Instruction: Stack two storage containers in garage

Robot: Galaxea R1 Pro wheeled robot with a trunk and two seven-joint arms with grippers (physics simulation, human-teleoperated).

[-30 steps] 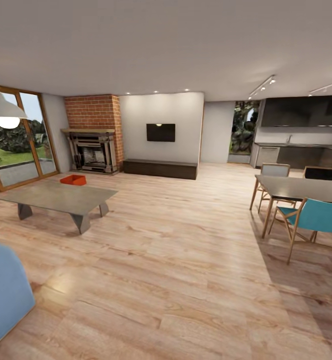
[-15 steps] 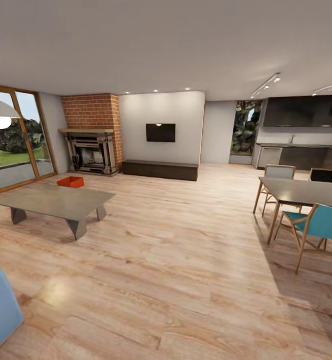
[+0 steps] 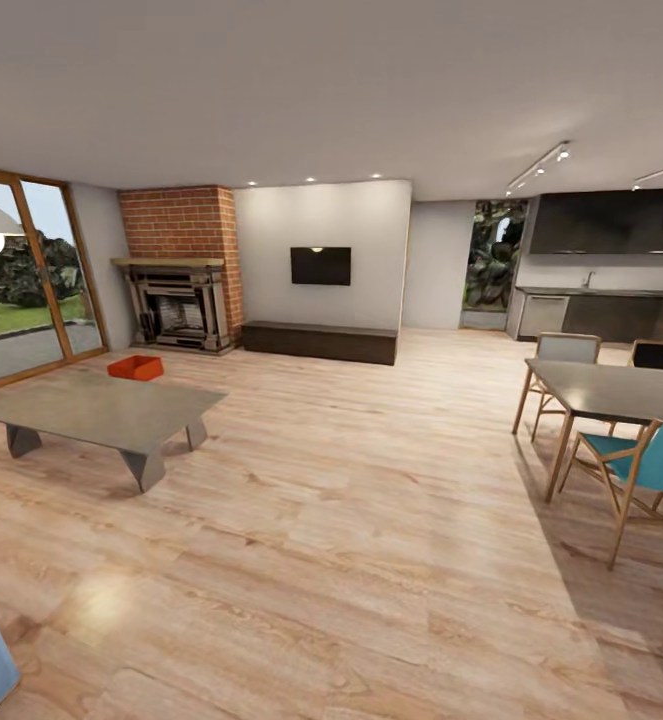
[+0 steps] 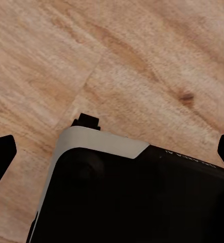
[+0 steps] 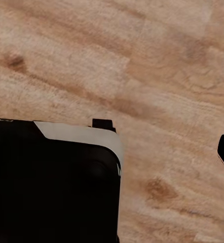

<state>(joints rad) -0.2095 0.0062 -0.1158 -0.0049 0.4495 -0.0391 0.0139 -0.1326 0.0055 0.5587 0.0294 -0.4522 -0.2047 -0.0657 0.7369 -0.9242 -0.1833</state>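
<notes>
Home living room: fireplace (image 3: 179,305), TV (image 3: 320,265)

Low grey coffee table (image 3: 101,412) left, brick fireplace (image 3: 179,265) behind it. Wall TV (image 3: 320,265) above dark low cabinet (image 3: 319,341). Glass patio doors (image 3: 21,280) far left. Dining table (image 3: 611,390) right with teal chair (image 3: 646,465). Dark kitchen cabinets (image 3: 611,270) behind. Ceiling track lights (image 3: 541,165).

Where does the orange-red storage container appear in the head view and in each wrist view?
Head view: the orange-red rectangular storage container sits on the light wood-plank floor at the picture's left, beyond the low grey coffee table, before the brick fireplace.
Left wrist view: not in it.
Right wrist view: not in it.
Shared landmark: the wood-plank floor, seen in all three.
</notes>
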